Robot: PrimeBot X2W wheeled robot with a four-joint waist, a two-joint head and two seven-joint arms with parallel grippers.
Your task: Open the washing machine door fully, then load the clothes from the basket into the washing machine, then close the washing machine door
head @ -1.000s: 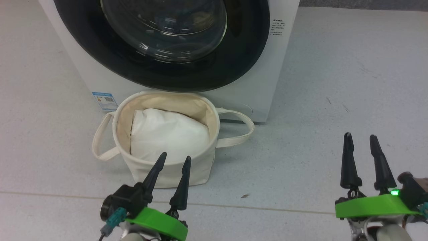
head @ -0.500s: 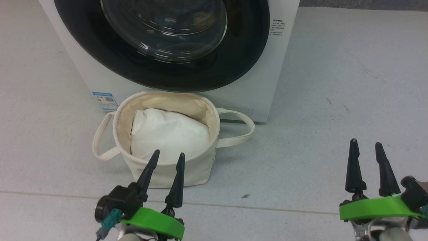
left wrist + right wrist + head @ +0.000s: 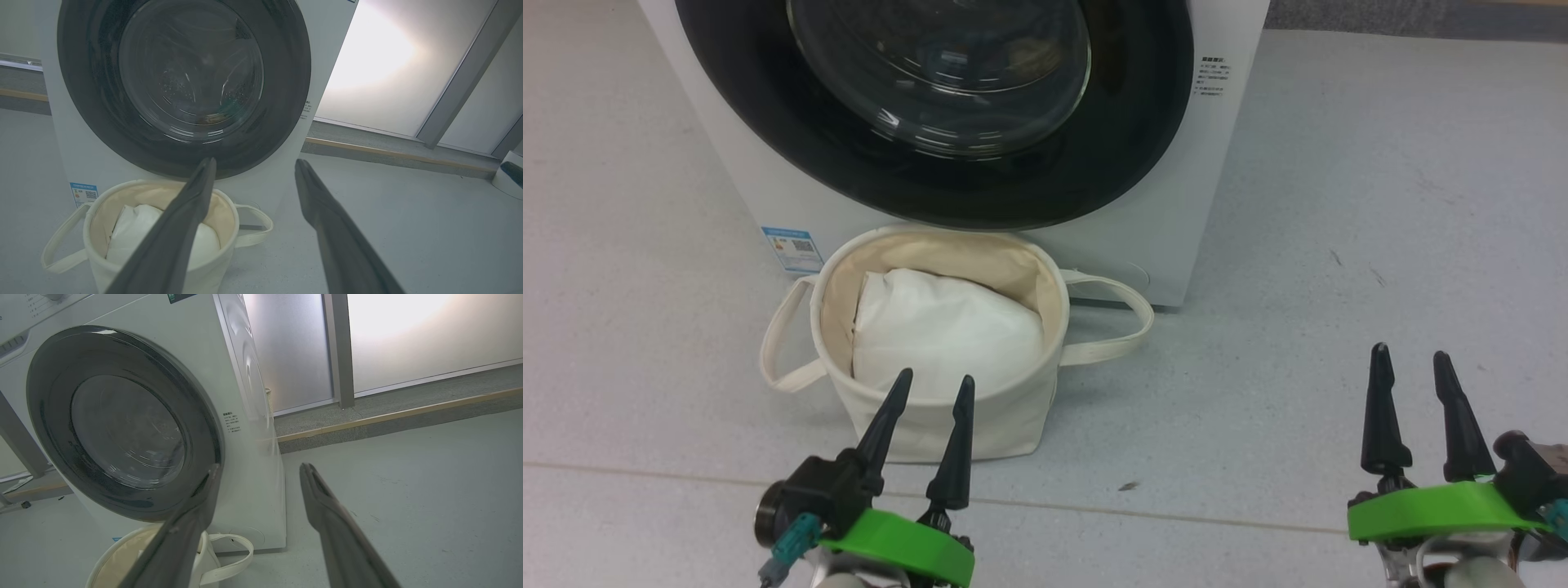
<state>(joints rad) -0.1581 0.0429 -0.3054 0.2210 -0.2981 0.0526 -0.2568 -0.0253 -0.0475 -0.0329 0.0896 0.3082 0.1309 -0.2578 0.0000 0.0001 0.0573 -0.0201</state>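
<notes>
— Where is the basket (image 3: 1013,416)?
— On the floor (image 3: 1298,245), right in front of the washing machine (image 3: 1160,237). White clothes sit inside it.
— Is the washing machine door (image 3: 1127,122) shut?
— Yes, it lies flat on the front, above the basket.
— And the claws?
— The left claw (image 3: 936,376) hangs by the basket's near side, fingers a little apart, holding nothing. The right claw (image 3: 1410,351) is far off to the right over the floor, also a little apart and empty.
</notes>
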